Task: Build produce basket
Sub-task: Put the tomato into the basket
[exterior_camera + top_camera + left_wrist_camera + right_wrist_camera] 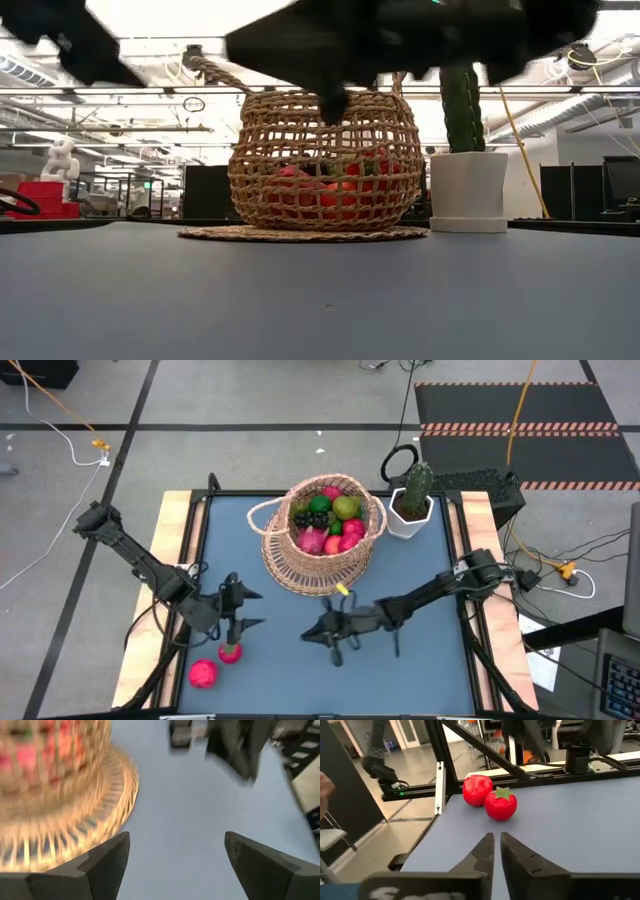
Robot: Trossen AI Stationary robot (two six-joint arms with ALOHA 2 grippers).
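The table (420, 660) carries the basket (320, 550) at its far middle, filled with produce (328, 520). Two red fruits (216, 665) lie near the left corner. The left pincer (243, 610) hangs released; the right pincer (335, 643) is clenched, empty.

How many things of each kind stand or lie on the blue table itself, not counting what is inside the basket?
Tan woven wicker basket: 1
Green cactus in white hexagonal pot: 1
Loose red toy fruits, one with green leaves and one plain: 2
Total: 4
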